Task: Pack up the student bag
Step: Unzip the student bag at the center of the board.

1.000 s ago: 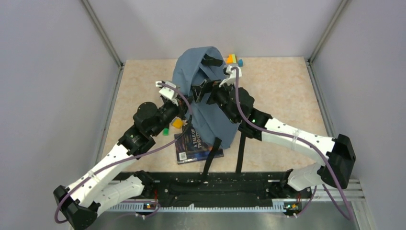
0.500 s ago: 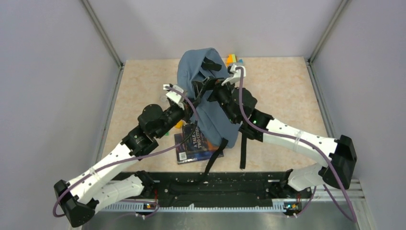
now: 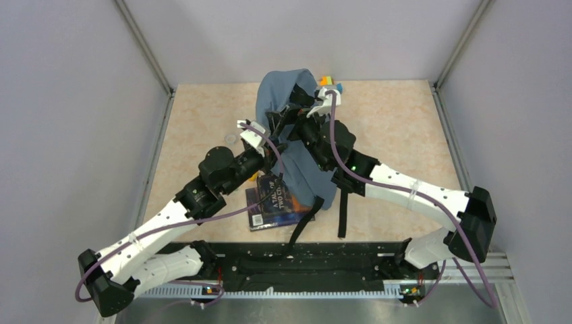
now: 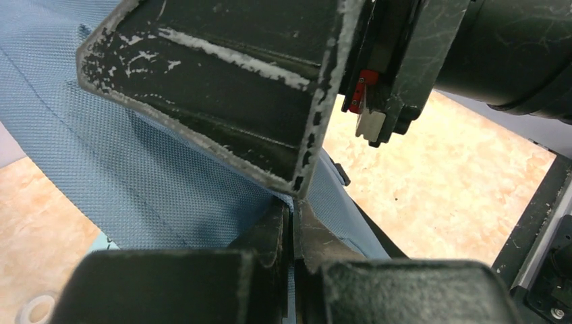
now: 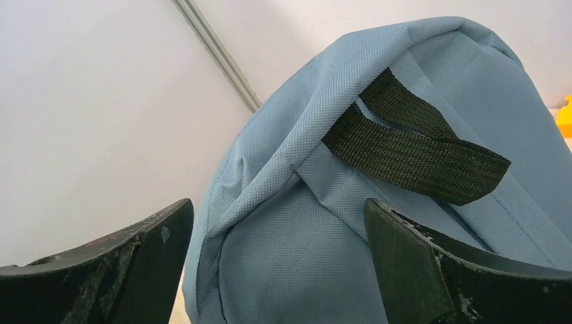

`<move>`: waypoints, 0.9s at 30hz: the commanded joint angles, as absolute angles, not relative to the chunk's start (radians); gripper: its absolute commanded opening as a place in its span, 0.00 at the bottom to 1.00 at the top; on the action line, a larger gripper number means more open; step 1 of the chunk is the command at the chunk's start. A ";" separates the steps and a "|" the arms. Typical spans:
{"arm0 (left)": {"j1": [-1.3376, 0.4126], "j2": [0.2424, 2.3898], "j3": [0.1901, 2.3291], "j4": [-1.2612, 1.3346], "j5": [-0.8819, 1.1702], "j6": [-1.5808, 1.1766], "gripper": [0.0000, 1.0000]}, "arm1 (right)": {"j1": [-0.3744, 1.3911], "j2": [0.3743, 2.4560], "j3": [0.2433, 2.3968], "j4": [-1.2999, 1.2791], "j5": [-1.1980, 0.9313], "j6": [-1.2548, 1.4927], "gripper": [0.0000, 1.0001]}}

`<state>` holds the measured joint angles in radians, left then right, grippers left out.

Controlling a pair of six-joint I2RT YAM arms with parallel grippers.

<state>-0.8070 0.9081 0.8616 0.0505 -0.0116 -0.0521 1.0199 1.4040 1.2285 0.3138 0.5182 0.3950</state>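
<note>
The student bag [image 3: 278, 91] is a grey-blue fabric backpack held up in the middle of the table, its black straps [image 3: 342, 212] trailing toward the near edge. My left gripper [image 3: 272, 127] is shut on a thin fold of the bag's fabric [image 4: 168, 169], pinched between its jaws [image 4: 293, 208]. My right gripper [image 3: 291, 116] is open just beside it, against the bag's upper part. In the right wrist view the open right gripper [image 5: 276, 216] straddles a bulge of the bag [image 5: 303, 263] without clamping it. The black carry handle [image 5: 411, 145] lies just above.
A dark book [image 3: 275, 206] lies flat under the bag's lower edge. Small orange and blue blocks [image 3: 329, 83] sit behind the bag. A clear tape roll [image 3: 230, 138] lies left of the left wrist. Grey walls close in the table on three sides.
The left gripper and the bag have shifted a little to the right. The left arm now mostly covers the yellow and green blocks that showed beside the book.
</note>
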 commanded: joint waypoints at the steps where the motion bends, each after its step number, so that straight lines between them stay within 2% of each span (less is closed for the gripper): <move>1: -0.824 0.921 0.872 0.044 0.035 -0.032 0.00 | 1.041 1.425 1.284 0.260 0.559 0.413 0.95; 5: -0.826 0.919 0.870 0.044 0.033 -0.028 0.00 | 1.047 1.463 1.313 0.167 0.659 0.420 0.91; 9: -0.827 0.923 0.871 0.042 0.030 -0.020 0.00 | 1.060 1.484 1.340 0.135 0.739 0.376 0.70; 11: -0.828 0.922 0.878 0.031 0.015 -0.018 0.00 | 1.062 1.485 1.357 0.127 0.741 0.350 0.53; 14: -0.828 0.911 0.887 0.019 0.009 -0.019 0.00 | 1.062 1.483 1.399 0.098 0.727 0.292 0.18; 15: -0.828 0.905 0.888 0.018 0.019 -0.020 0.00 | 1.062 1.481 1.413 0.091 0.722 0.267 0.09; 16: -0.828 0.898 0.888 0.016 0.033 -0.020 0.08 | 1.061 1.478 1.426 0.090 0.713 0.233 0.02; 18: -0.829 0.882 0.895 0.005 0.073 -0.009 0.47 | 1.058 1.471 1.453 0.088 0.702 0.149 0.00; 19: -0.828 0.873 0.902 0.003 0.089 -0.008 0.63 | 1.053 1.467 1.478 0.075 0.701 0.110 0.00; 20: -0.827 0.862 0.911 -0.028 0.105 0.005 0.74 | 1.042 1.461 1.495 0.058 0.693 0.082 0.00; 22: -0.826 0.843 0.935 -0.063 0.120 0.014 0.83 | 1.008 1.438 1.522 0.020 0.642 0.042 0.00; 27: -0.815 0.825 0.995 -0.141 0.165 0.021 0.88 | 0.889 1.329 1.513 -0.027 0.342 0.007 0.00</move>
